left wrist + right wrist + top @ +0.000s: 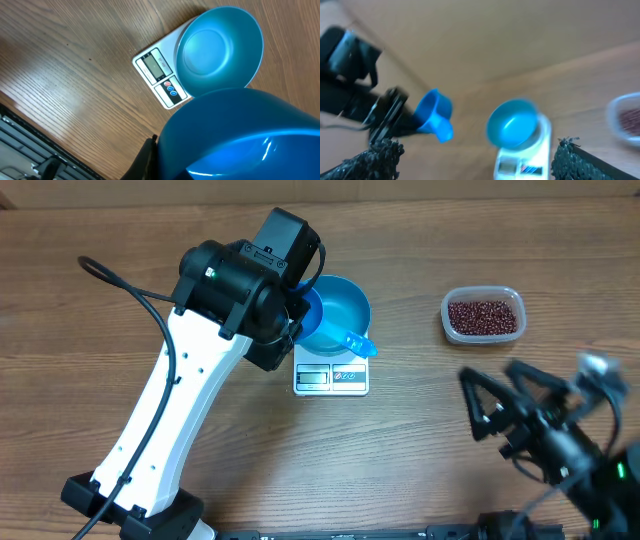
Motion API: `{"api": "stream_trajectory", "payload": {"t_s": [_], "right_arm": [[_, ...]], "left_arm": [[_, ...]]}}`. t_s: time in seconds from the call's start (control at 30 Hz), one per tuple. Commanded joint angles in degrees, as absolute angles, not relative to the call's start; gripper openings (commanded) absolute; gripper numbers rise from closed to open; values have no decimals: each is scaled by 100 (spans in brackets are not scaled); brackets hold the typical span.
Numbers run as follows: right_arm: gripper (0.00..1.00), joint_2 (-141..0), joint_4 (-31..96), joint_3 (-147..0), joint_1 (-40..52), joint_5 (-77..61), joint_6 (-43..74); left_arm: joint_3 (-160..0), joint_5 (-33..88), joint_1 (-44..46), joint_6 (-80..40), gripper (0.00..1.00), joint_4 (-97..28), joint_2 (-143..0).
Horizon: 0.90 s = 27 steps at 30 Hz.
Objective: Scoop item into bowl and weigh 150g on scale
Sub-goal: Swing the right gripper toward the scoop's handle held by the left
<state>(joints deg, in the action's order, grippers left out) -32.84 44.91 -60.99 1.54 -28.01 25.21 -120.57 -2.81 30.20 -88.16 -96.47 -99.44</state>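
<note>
one bowl (342, 302), one scale (331, 378) (one scoop (432, 111))

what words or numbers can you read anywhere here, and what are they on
No text is legible in any view.
Display on the scale: no digits can be made out.
Button panel beside the display: one red and two blue round marks, any lettering too small to read.
Overhead and right wrist views: the scale's front panels are too blurred to read.

surface: wooden table (100, 220), light brown, plank grain running side to side | light: soft and even, pale sheen on the wood in the left wrist view | edge: black ridged rail (30, 150) along one table edge
</note>
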Motion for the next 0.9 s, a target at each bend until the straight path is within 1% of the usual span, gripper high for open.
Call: {"api": "stream_trajectory", "payload": {"t_s": [0.0, 0.27, 0.4, 0.47, 0.53, 0.7, 0.87], "right_arm": [[100, -3835, 4338, -6200, 139, -3791, 2576], [100, -4814, 3940, -6200, 139, -3844, 4405], [100, -5249, 3538, -6200, 169, -4025, 4950], [100, -5413, 3275, -6200, 228, -4165, 5081], [100, -5621, 2722, -6200, 403, -4449, 5153], [100, -5811, 1857, -6200, 843, -4508, 5428], [100, -5861, 1516, -6200, 1267, -4307, 5555]], "left_arm": [[-12090, -193, 3044, -9159, 4, -9662, -9974], [-12090, 137, 3044, -10121, 4, -9638, -9974], [-12092, 532, 3044, -10455, 4, -9367, -9974], [-12092, 716, 3044, -10484, 4, -9144, -9974], [-12090, 906, 3046, -10484, 4, -8842, -9974], [-12092, 1068, 3046, -10549, 4, -8665, -9974], [-12092, 1365, 3046, -10549, 4, -8611, -9974]]}}
